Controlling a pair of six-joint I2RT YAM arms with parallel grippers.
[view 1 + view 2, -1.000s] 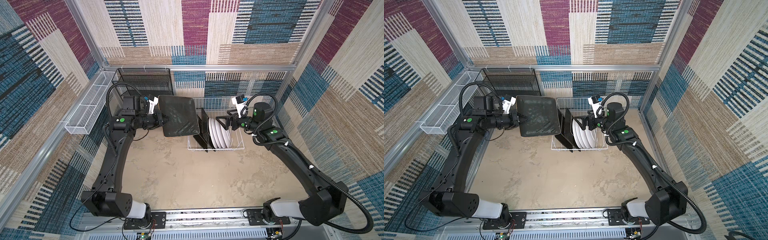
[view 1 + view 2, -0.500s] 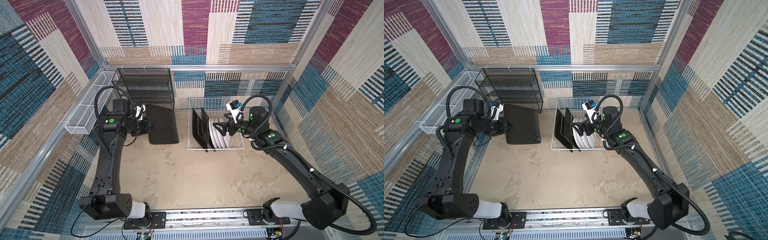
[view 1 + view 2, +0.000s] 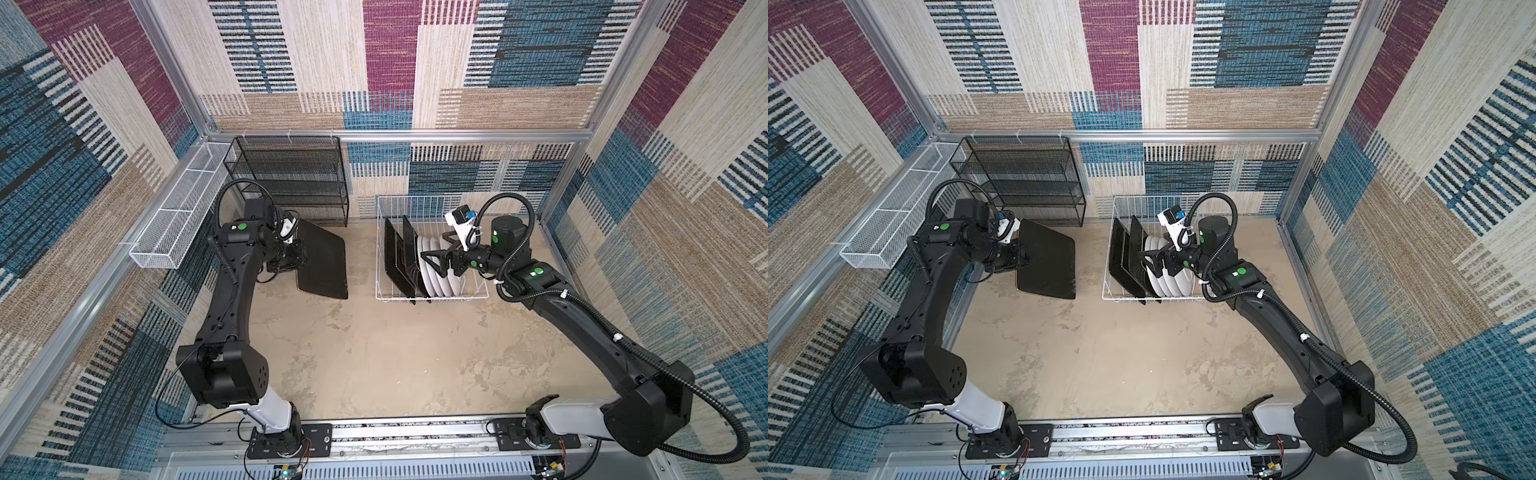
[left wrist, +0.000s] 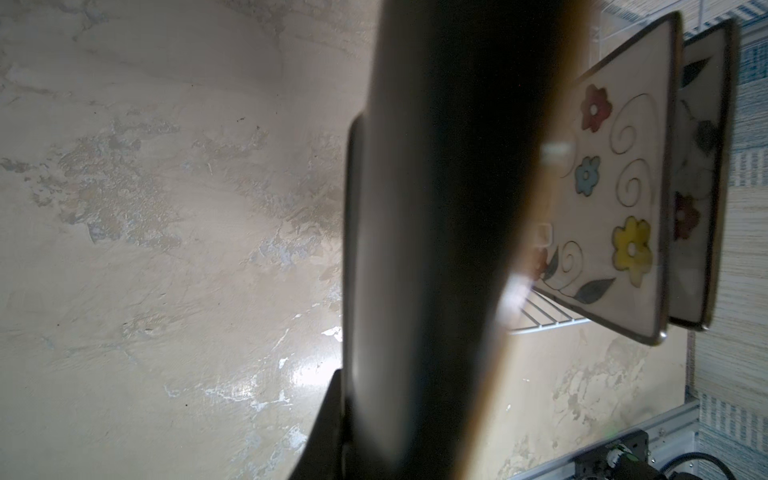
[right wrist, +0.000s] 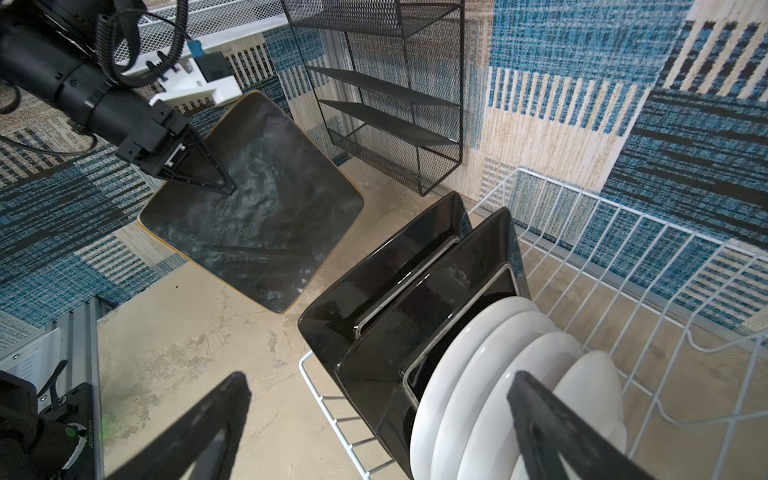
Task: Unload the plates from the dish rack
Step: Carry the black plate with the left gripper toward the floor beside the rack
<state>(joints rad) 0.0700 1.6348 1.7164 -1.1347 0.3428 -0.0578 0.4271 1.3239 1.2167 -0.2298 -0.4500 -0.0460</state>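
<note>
Six plates (image 3: pixel 437 277) crowd the dish rack (image 3: pixel 478 296) under my gaping right gripper (image 3: pixel 434 249). My left gripper (image 3: pixel 300 261), clamped on a square plate (image 3: pixel 328 266), has swung it down beside the black shelf (image 3: pixel 291 178).

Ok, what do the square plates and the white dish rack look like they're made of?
Square plates: likely glazed ceramic. The glossy black backs throw sharp highlights, and in the left wrist view the cream fronts carry painted flowers. Dish rack: thin wire, probably metal under a smooth white coating, since the rods are uniformly white and bent into shape.
</note>
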